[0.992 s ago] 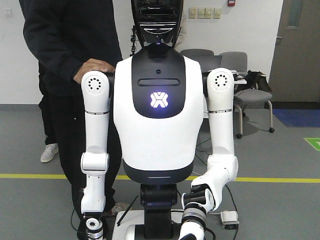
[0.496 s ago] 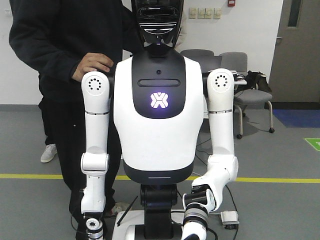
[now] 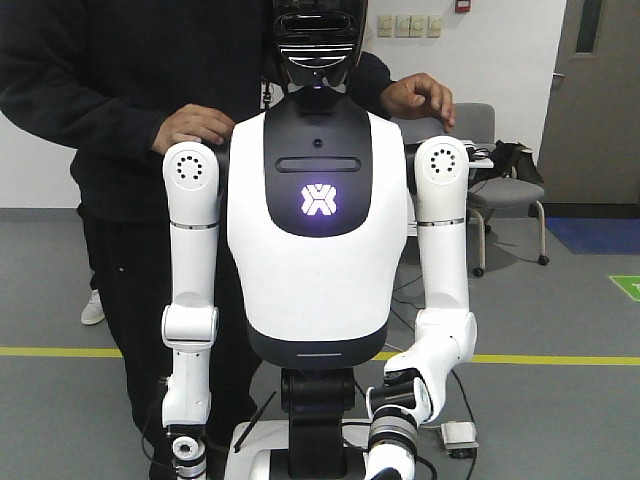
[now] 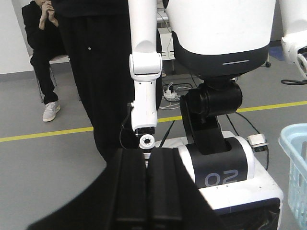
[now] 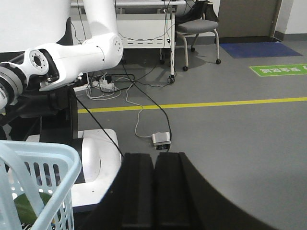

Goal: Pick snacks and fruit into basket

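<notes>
The left wrist view has my left gripper [image 4: 147, 155] shut, its black fingers pressed together with nothing between them. My right gripper [image 5: 154, 155] is shut and empty too, above grey floor. The pale blue basket [image 4: 293, 139] sits at the right edge of the left wrist view. Its slatted corner and rim [image 5: 43, 151] fill the lower left of the right wrist view, just left of the right gripper. A green patch [image 5: 26, 206] shows through the slats; I cannot tell what it is. No snacks or other fruit are in view.
A white humanoid robot [image 3: 318, 250] stands straight ahead on a base marked 02 [image 4: 225, 177]. A person in black [image 3: 120, 120] stands behind it, hands on its shoulders. Cables and a small white box [image 5: 161, 138] lie on the floor. Chairs [image 3: 500, 190] stand behind.
The person behind the humanoid has shifted towards the middle and now rests a second hand on its other shoulder. The humanoid has barely moved.
</notes>
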Controlling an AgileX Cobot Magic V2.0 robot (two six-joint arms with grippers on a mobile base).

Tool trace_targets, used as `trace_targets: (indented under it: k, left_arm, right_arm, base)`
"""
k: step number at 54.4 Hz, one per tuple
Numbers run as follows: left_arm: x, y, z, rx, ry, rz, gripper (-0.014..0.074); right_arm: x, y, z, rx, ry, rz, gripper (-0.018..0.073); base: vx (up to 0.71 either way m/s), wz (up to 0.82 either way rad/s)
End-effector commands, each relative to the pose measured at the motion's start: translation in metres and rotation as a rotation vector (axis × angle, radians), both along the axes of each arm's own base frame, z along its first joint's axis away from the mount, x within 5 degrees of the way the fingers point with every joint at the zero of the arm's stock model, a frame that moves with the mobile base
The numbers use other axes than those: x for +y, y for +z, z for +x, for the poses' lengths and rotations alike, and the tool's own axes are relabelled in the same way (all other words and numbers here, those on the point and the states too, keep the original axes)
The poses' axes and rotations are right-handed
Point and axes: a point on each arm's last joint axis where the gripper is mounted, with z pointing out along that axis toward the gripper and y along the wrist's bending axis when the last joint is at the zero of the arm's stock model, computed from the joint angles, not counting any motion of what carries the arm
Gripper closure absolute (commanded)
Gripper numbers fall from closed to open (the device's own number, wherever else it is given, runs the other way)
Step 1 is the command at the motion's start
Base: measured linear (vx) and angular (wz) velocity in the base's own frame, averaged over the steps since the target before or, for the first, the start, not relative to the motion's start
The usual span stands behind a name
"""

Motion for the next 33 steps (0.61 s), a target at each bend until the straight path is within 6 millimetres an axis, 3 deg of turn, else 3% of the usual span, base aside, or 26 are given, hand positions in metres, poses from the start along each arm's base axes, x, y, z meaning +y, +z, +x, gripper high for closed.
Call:
trace_targets:
  k: [1,33]
  left_arm:
    - [0.0003,0.007,-0.0004,-0.092,0.004,-0.01,0.0605]
    - [0.0003,0.007,-0.0004,-0.092,0.004,-0.01,0.0605]
  right_arm:
    - [0.0001,0.0039,0.0005,-0.069,0.001,-0.013,0.0568]
    - [0.0001,0.0039,0.0005,-0.069,0.001,-0.013,0.0568]
  base:
    - [0.0,0.0]
    - [0.0,0.0]
